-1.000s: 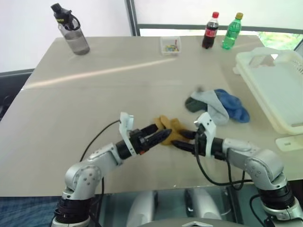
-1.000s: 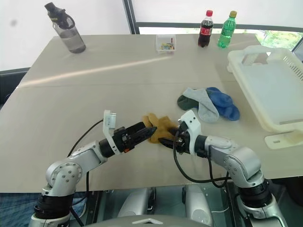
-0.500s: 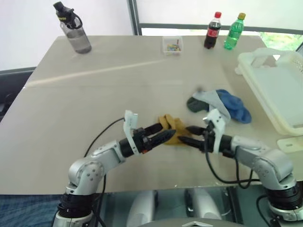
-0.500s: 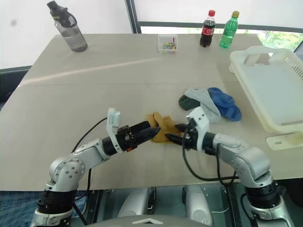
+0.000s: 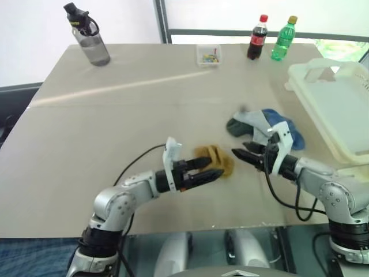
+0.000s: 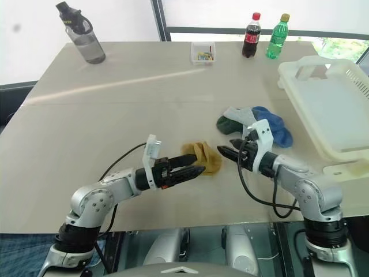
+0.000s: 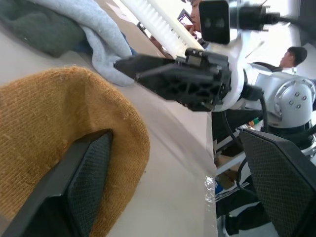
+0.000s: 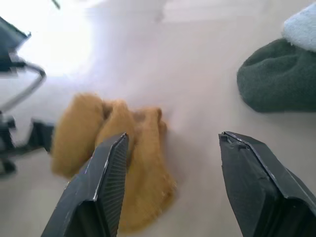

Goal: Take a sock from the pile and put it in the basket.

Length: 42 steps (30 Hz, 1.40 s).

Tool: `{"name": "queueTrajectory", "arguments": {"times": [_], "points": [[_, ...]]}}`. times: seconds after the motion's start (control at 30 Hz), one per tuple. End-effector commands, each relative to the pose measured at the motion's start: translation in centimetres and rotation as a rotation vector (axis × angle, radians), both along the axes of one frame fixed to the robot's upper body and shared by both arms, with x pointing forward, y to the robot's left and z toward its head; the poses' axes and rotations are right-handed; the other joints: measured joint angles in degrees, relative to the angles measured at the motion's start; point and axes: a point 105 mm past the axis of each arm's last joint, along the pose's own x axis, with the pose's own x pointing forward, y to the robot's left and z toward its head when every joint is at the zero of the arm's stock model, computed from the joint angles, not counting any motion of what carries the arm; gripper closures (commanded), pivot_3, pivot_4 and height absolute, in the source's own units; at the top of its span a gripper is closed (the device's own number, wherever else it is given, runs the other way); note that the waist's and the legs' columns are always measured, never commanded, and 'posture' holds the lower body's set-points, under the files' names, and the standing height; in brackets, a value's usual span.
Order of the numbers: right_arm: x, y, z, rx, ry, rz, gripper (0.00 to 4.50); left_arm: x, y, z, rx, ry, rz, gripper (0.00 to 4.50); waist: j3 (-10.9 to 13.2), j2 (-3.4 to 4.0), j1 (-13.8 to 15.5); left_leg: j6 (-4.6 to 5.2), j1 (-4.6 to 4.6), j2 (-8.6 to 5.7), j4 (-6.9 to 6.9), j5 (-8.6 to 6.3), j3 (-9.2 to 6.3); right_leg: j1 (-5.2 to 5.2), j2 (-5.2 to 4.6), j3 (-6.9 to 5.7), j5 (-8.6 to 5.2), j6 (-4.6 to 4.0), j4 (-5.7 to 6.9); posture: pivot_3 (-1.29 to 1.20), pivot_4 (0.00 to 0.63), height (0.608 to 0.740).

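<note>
You've got the mustard sock [image 5: 216, 160] lying loose on the table [image 5: 115, 127], split off from the pile [image 5: 266, 128], which sits just beyond it toward the basket [image 5: 337, 109]. The pile shows a grey sock draped over a dark green one, with a blue sock on the basket side. The basket sits at the table's right edge, well apart from the mustard sock.

Your left gripper [image 5: 209, 169] points level across the table with its jaws spread wide. In the left wrist view one finger [image 7: 74, 192] lies against the sock's near side and the other stands well clear, so it isn't clamped on anything.

Your right gripper [image 5: 242, 154] faces the sock from the other side, jaws parted and empty, tips just short of the fabric. The right wrist view shows the mustard sock beyond its left finger and mostly behind it, untouched.

Far edge of the table: water bottle [image 5: 86, 37], small clear box [image 5: 208, 55], cola bottle [image 5: 256, 38], green bottle [image 5: 283, 39].
</note>
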Motion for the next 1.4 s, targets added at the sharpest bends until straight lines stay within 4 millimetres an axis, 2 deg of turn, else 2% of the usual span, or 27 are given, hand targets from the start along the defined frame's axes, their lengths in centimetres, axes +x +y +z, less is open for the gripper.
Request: {"name": "queueTrajectory", "arguments": {"times": [0.03,0.07,0.1,0.17,0.2,0.23,0.73,0.87,1.4], "points": [[-0.8,0.8,1.0,0.013,-0.025,0.038,1.5,-0.1,-0.5,0.1,0.006,-0.018,-0.03,0.13,0.0,0.0,0.0,0.0,0.0,0.0,0.0,0.0,0.01,-0.01,-0.01,0.01,0.0,0.0,0.0,0.0,0.15,0.74],[-1.0,1.2,0.8,0.012,-0.017,0.049,1.5,0.0,-0.6,0.0,0.007,-0.017,-0.033,0.13,0.0,0.0,0.0,0.0,-0.01,0.0,0.0,0.0,0.0,-0.01,-0.01,0.0,0.0,0.0,0.0,0.0,0.15,0.74],[-1.1,1.4,0.7,0.006,-0.011,0.056,1.27,0.0,-0.7,-0.1,0.008,-0.017,-0.038,0.05,0.0,0.0,0.01,0.0,-0.01,0.0,0.0,0.0,0.0,-0.01,-0.01,0.0,0.0,0.0,0.0,0.0,0.15,0.74],[-1.4,1.9,0.6,0.003,-0.003,0.069,0.7,0.0,-0.8,-0.2,0.013,-0.016,-0.047,0.0,0.0,0.01,-0.01,0.0,-0.01,0.0,0.0,0.0,0.0,-0.01,-0.01,-0.01,0.0,0.0,0.0,0.0,0.15,0.74],[-1.4,2.0,0.6,0.005,-0.001,0.073,0.22,0.0,-0.8,-0.3,0.015,-0.015,-0.048,0.0,0.0,0.01,-0.02,0.0,0.0,0.0,0.0,0.0,0.01,-0.01,-0.01,0.0,0.0,0.0,0.01,0.0,0.15,0.74],[-1.5,2.1,0.7,0.007,0.0,0.079,0.05,0.0,-0.9,-0.4,0.018,-0.015,-0.055,0.0,0.0,0.0,-0.02,0.0,0.01,-0.01,0.0,0.0,0.01,0.0,-0.01,0.0,0.0,0.0,0.01,0.0,0.15,0.74],[-1.7,4.3,-1.1,-0.076,0.079,0.141,0.05,-0.3,-1.0,-1.0,0.025,-0.013,-0.072,0.0,-0.01,0.01,-0.05,0.0,0.07,-0.01,0.04,0.0,0.03,0.02,0.0,0.02,0.01,0.0,0.12,0.0,0.15,0.74],[-1.0,4.3,-2.4,-0.13,0.118,0.098,0.05,-0.3,-1.0,-1.0,0.026,-0.015,-0.076,0.0,-0.03,0.01,-0.03,0.0,0.11,-0.01,0.05,0.0,0.02,0.04,0.0,0.02,0.01,0.0,0.15,0.0,0.15,0.74],[0.0,3.6,-4.2,-0.195,0.173,0.015,0.05,-0.4,1.1,-0.6,0.074,-0.074,-0.063,0.0,-0.07,0.0,-0.28,0.0,0.31,0.02,0.1,0.0,0.08,0.05,0.04,0.12,0.0,-0.02,0.52,0.0,0.15,0.74]]}}
